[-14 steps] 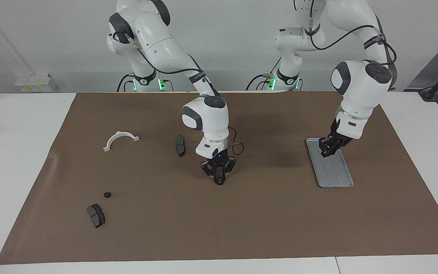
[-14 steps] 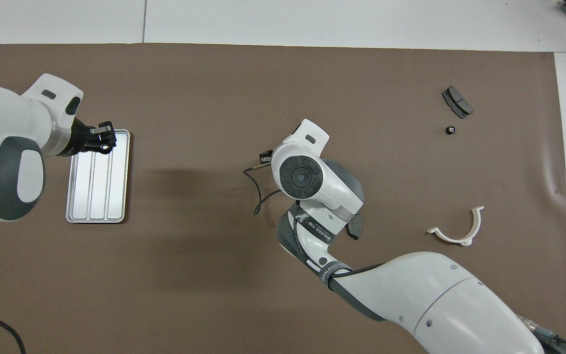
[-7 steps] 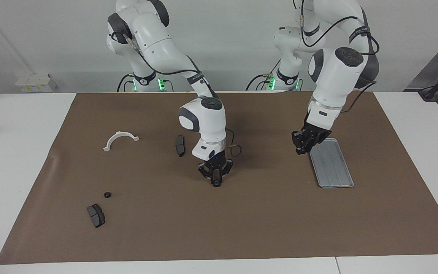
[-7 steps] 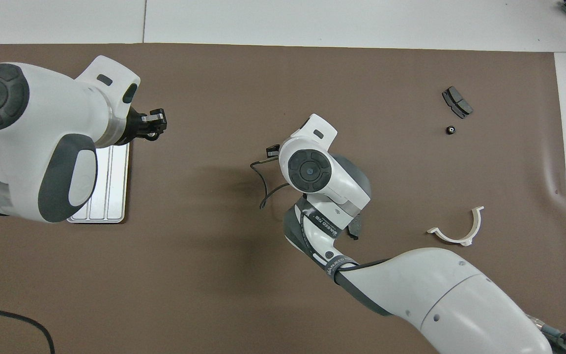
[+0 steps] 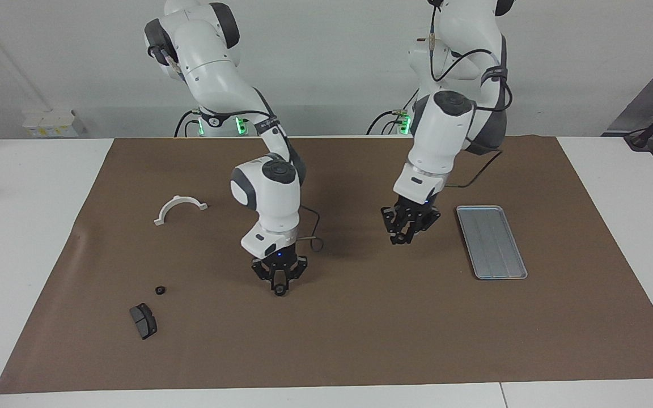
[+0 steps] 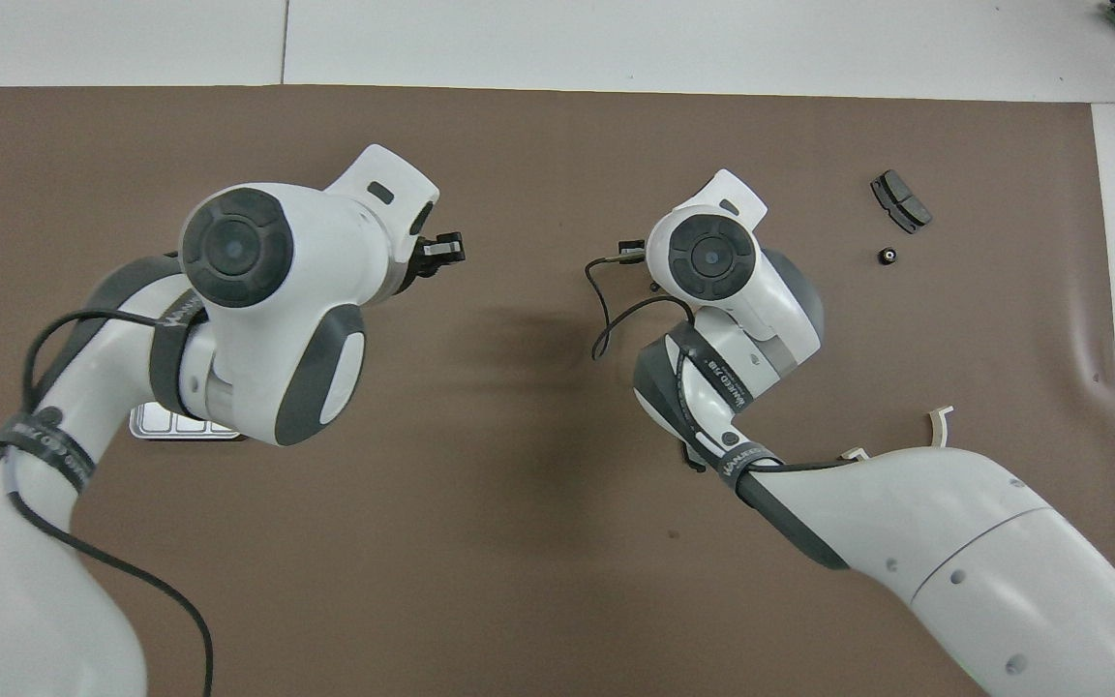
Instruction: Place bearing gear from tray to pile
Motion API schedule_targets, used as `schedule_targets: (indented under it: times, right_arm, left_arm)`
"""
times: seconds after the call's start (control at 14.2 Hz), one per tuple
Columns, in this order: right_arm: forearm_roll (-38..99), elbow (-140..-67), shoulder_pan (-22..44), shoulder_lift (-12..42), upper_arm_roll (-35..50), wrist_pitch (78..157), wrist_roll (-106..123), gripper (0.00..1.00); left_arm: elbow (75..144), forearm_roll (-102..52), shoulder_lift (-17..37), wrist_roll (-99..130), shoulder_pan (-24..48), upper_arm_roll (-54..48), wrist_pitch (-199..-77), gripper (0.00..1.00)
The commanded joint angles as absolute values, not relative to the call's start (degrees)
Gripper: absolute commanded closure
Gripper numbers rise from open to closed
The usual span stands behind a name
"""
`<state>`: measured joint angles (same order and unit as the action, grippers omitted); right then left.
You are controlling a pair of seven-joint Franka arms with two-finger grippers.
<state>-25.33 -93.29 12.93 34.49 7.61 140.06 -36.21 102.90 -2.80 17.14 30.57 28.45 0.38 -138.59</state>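
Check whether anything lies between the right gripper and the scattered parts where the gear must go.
Nothing visible does. Only bare brown mat lies between the right gripper, over the mat's middle, and the small black round gear and dark grey brake pad.

High facing camera and steep overhead camera share the brown mat (image 5: 360, 340).

White table (image 5: 32, 187), brown mat (image 5: 338, 340) — tray (image 5: 491, 242), bracket (image 5: 179, 208), brake pad (image 5: 143, 321), gear (image 5: 160, 290).
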Motion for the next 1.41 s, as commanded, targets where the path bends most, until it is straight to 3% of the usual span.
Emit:
schedule_targets:
  times: [0.0,0.21,0.35,0.49,0.56,0.64,0.71,0.78,0.85,0.99,1.34]
  right_arm:
    - [-26.1,-93.7,9.2,34.0,8.6,137.3,-35.6,0.98]
    - [-25.9,-93.9,6.5,33.2,8.7,132.5,-35.5,0.98]
    - [-24.6,-94.8,4.4,30.7,8.9,128.3,-34.0,0.98]
    - [-20.1,-96.6,2.1,27.1,8.9,126.5,-28.7,0.98]
    - [-18.0,-97.3,1.1,25.4,8.9,125.6,-26.6,0.98]
    - [-16.5,-97.6,0.1,24.1,8.9,124.3,-25.1,0.98]
    - [-15.7,-97.7,-0.6,23.5,8.9,123.3,-24.4,0.98]
    - [-15.3,-98.3,-1.1,22.9,8.9,123.0,-24.4,0.98]
    - [-15.3,-99.3,-1.6,22.6,8.9,123.0,-24.7,0.98]
    - [-15.2,-103.3,-3.9,21.0,8.9,123.5,-25.1,0.98]
    - [-10.2,-108.1,-5.4,19.1,8.8,123.5,-27.2,0.96]
  left_arm:
    - [93.7,-3.5,28.0,38.2,35.1,1.7,-141.9,1.00]
    - [91.1,-3.8,32.0,40.1,35.7,1.3,-148.7,1.00]
    - [92.4,-4.6,32.8,40.2,36.5,1.2,-150.7,1.00]
    - [90.9,-4.4,37.6,42.4,38.0,1.3,-152.4,1.00]
    - [90.6,-4.2,37.5,43.5,39.0,1.4,-151.9,0.95]
    - [90.6,-4.3,37.4,43.5,39.4,1.4,-151.9,0.79]
    - [90.6,-4.2,37.4,43.4,39.3,1.4,-151.9,0.54]
    - [90.6,-4.4,37.4,43.5,39.3,1.4,-151.8,0.17]
    - [90.5,-4.1,37.2,43.5,39.3,1.5,-151.4,0.00]
    - [90.7,-4.1,34.4,43.4,38.7,2.0,-146.7,0.00]
    - [94.2,-3.9,20.9,37.5,31.4,2.2,-130.8,0.00]
